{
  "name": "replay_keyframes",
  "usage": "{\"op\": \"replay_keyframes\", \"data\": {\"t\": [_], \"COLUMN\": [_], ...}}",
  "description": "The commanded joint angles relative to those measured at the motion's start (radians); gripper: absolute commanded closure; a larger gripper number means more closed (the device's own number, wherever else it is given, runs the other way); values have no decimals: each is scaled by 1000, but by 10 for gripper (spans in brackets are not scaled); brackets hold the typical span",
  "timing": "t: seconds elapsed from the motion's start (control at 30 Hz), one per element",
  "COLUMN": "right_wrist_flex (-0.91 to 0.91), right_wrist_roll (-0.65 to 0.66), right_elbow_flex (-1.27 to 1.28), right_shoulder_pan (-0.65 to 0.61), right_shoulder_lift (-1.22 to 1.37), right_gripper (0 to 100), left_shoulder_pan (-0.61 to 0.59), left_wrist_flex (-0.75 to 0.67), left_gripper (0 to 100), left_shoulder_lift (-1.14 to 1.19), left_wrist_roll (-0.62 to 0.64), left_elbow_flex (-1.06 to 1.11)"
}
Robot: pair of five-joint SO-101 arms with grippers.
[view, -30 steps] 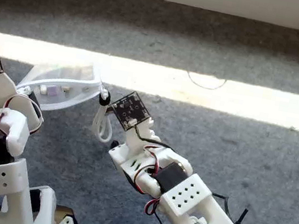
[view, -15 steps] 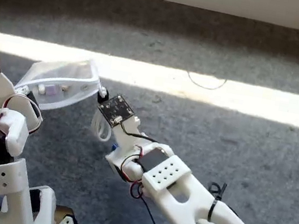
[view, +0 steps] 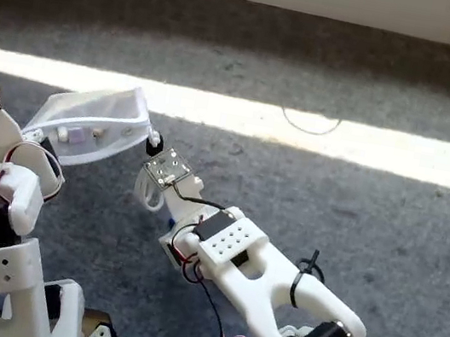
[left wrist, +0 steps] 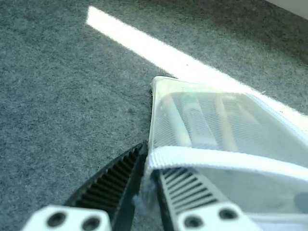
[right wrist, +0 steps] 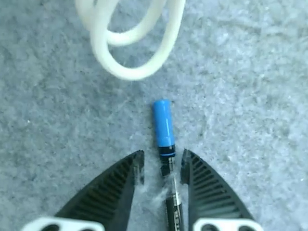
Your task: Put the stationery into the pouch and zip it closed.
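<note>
**One pen on the carpet, pouch in a tight pinch**

We see the left gripper (left wrist: 147,161) pinched tight on the white edge band of the pouch (left wrist: 216,130). The pouch sticks out over the grey carpet (right wrist: 250,72) and seems to be lifted a bit. It is soft mesh, light and floppy, so we think it will sag and swing. The firmer band looks like the best place to hold it. Through the mesh we make out a few long pale sticks, but not what they are.

The right gripper (right wrist: 162,166) points down at a pen (right wrist: 163,122) with a blue cap, lying on the carpet. Its fingers are a little way apart, one on each side of the pen's dark body, close to the cap. We cannot tell if they touch it. The pen looks thin, hard, smooth and light. It may roll or slip, so a grip across the body seems best. A white cord (right wrist: 129,74) loop sits just past the cap and could get in the way.

The pen's back end is hidden under the gripper. We cannot see the zip, or tell if the pouch's mouth is open.
</note>
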Motion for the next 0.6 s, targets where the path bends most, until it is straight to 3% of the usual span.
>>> {"op": "replay_keyframes", "data": {"t": [0.0,0.1,0.27,0.57], "right_wrist_flex": [4,4,5,77], "right_wrist_roll": [61,69,69,69], "right_elbow_flex": [-51,-51,-51,-51], "right_shoulder_pan": [-4,-2,-2,-1], "right_shoulder_lift": [24,53,59,54], "right_gripper": [875,880,998,994], "left_shoulder_pan": [-18,-16,-16,-16], "left_wrist_flex": [-25,-25,-25,-25], "left_gripper": [989,989,989,989], "left_shoulder_lift": [-19,-19,-19,-19], "left_wrist_roll": [12,12,12,12], "left_elbow_flex": [-22,-22,-22,-22]}}
